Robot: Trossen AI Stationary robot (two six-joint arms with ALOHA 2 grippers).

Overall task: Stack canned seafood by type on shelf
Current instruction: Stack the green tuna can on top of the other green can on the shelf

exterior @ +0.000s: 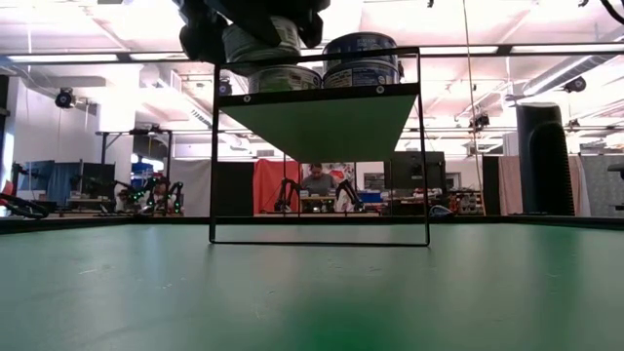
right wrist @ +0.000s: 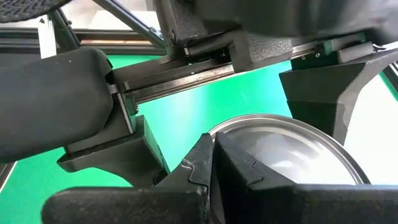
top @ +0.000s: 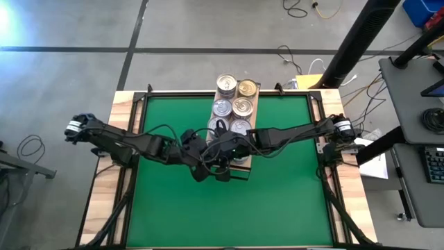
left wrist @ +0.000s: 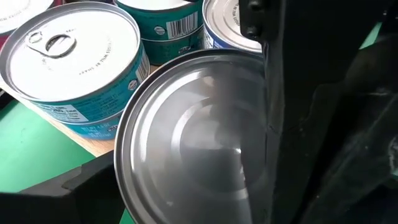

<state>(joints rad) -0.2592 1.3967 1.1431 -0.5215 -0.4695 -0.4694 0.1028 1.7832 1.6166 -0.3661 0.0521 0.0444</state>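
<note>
While the right hand is pressed together, the left hand pinches a tin.

Grey concrete floor with dark seams and loose cables; black desk to one side; bright ceiling lights; orange curtain behind.

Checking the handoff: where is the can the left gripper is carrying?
The can sits between the wide left gripper fingers, over the near end of the shelf, beside the shut right gripper.
</note>
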